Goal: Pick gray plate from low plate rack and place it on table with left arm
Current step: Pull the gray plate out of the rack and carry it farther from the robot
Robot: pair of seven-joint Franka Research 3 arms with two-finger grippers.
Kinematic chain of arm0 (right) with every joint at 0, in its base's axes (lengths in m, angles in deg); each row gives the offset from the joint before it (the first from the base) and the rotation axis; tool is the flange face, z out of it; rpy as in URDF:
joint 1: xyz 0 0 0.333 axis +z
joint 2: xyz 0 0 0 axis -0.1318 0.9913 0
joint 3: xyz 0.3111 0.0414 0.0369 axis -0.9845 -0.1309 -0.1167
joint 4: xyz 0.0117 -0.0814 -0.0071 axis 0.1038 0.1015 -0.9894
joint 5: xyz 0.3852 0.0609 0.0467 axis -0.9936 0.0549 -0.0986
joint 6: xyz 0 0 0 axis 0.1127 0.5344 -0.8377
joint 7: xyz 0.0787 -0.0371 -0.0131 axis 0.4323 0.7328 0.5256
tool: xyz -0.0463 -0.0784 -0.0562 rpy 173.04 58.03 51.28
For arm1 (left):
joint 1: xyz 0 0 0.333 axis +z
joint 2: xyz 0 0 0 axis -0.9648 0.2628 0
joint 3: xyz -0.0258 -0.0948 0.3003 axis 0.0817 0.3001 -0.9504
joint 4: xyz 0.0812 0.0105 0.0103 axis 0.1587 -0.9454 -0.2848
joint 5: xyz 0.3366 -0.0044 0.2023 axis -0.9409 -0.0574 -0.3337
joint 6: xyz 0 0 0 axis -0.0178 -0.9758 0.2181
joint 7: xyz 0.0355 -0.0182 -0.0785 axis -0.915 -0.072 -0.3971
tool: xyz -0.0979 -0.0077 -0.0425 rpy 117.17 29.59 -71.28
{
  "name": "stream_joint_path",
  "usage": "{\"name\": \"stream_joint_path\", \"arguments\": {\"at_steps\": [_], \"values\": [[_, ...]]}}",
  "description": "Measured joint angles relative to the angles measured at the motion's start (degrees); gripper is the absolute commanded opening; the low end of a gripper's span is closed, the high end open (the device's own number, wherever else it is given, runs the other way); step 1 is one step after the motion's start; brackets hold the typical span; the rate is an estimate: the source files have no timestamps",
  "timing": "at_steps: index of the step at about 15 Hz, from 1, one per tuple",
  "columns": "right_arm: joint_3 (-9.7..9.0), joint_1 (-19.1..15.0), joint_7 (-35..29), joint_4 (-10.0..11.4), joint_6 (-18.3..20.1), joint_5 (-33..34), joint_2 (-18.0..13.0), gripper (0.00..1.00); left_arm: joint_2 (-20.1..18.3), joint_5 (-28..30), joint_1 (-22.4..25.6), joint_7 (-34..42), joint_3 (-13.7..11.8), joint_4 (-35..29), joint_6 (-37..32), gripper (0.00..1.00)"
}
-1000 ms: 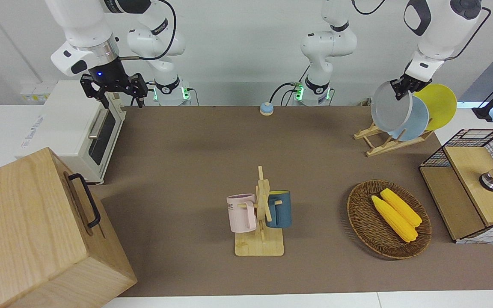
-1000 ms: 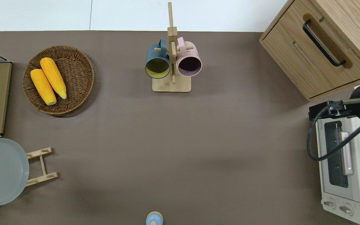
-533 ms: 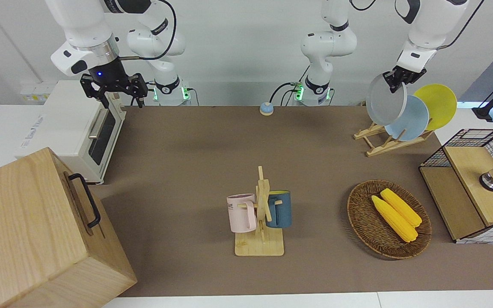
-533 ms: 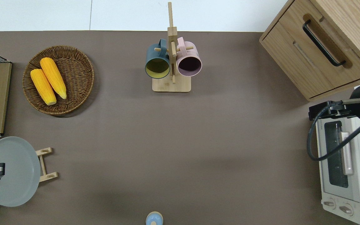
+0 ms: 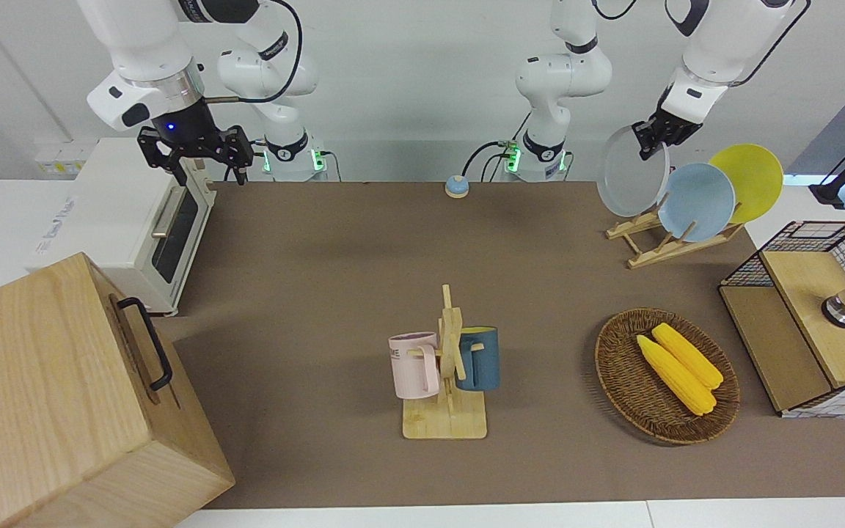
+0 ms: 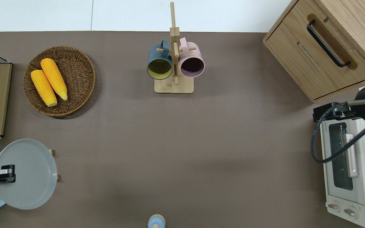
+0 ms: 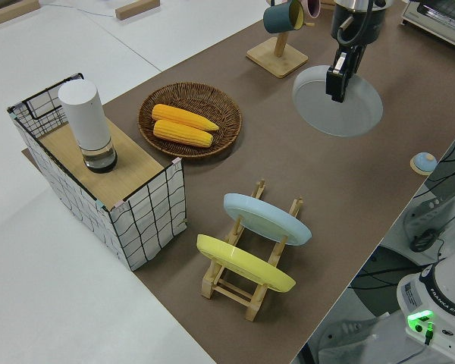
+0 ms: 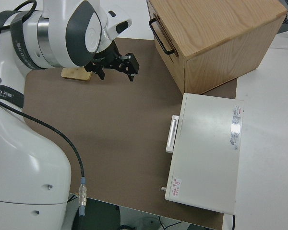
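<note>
My left gripper point(image 5: 650, 139) point(image 6: 4, 174) point(image 7: 337, 82) is shut on the rim of the gray plate point(image 5: 629, 176) point(image 6: 30, 177) point(image 7: 349, 117). The plate hangs tilted in the air, clear of the low plate rack point(image 5: 653, 249) point(image 7: 246, 292). From overhead it covers most of the rack, leaving only two slat tips point(image 6: 52, 152) visible. The light blue plate point(image 5: 695, 202) point(image 7: 265, 218) and the yellow plate point(image 5: 749, 180) point(image 7: 243, 262) still lean in the rack. The brown table point(image 5: 320, 257) point(image 6: 201, 142) spreads below. The right arm is parked, its gripper point(image 5: 195, 150) point(image 8: 117, 66) open.
A wicker basket point(image 5: 613, 345) point(image 6: 84, 60) with two corn cobs lies farther from the robots than the rack. A mug stand point(image 5: 444, 422) point(image 6: 173, 87) holds two mugs mid-table. A wire crate point(image 5: 804, 315), a small blue bell point(image 5: 456, 186), a toaster oven point(image 5: 129, 220) and a wooden cabinet point(image 5: 63, 396) ring the table.
The left gripper has carried the gray plate up and out of the rack, away from the blue plate and toward the table's middle. The right arm has not moved.
</note>
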Motion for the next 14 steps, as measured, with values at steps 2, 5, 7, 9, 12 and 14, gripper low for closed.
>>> {"name": "stream_joint_path", "arguments": {"at_steps": [2, 5, 7, 9, 12, 14], "values": [[0.0, 0.0, 0.0, 0.0, 0.0, 0.0, 0.0, 0.983, 0.8, 3.2, 0.0, 0.6, -0.8, -0.4, 0.0, 0.0], [0.0, 0.0, 0.0, 0.0, 0.0, 0.0, 0.0, 0.983, 2.5, 6.1, 0.0, 2.4, -1.1, -1.4, 0.2, 0.0], [0.0, 0.0, 0.0, 0.0, 0.0, 0.0, 0.0, 0.983, 3.2, 7.7, 0.0, 4.2, -1.2, -3.1, 1.7, 0.0], [0.0, 0.0, 0.0, 0.0, 0.0, 0.0, 0.0, 0.983, 3.7, 10.0, 0.4, 6.6, -1.3, -5.6, 3.9, 0.0], [0.0, 0.0, 0.0, 0.0, 0.0, 0.0, 0.0, 0.983, 3.8, 12.8, 1.7, 10.5, -1.4, -9.0, 6.7, 0.0], [0.0, 0.0, 0.0, 0.0, 0.0, 0.0, 0.0, 0.983, 4.1, 14.9, 3.1, 14.3, -1.5, -11.1, 8.0, 0.0]]}}
